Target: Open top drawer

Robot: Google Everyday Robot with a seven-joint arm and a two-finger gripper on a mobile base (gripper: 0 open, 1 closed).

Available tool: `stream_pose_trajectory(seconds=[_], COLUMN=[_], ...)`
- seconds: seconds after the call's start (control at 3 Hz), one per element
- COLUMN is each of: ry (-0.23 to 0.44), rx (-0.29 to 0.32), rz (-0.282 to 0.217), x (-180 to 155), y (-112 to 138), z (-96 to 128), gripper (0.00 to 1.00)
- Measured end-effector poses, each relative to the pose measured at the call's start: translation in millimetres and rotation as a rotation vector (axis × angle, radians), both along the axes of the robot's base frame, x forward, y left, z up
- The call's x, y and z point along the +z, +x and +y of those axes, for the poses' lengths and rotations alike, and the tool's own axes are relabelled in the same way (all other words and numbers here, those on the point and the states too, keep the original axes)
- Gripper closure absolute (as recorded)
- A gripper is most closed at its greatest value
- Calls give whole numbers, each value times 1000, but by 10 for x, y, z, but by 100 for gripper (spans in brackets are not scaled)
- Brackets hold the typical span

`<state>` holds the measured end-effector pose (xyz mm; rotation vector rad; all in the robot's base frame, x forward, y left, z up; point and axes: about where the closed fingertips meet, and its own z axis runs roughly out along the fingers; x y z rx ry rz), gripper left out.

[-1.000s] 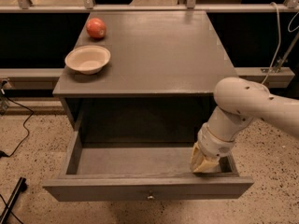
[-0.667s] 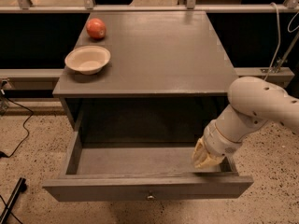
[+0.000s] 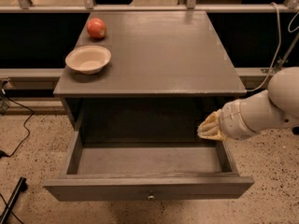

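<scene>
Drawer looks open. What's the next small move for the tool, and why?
Probably draw the tool back to the right, out from over the drawer. The top drawer already stands pulled well out. The tool hangs just above its right side, below the front edge of the tabletop, so the job looks done and only clearing away seems left.
</scene>
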<state>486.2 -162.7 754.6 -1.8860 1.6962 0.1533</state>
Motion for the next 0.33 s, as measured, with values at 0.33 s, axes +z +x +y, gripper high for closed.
stream_pose_trajectory(seconds=[0.33], ry=[-1], rx=[3], rz=[1], x=[-2], y=[-12], z=[6], gripper=[54])
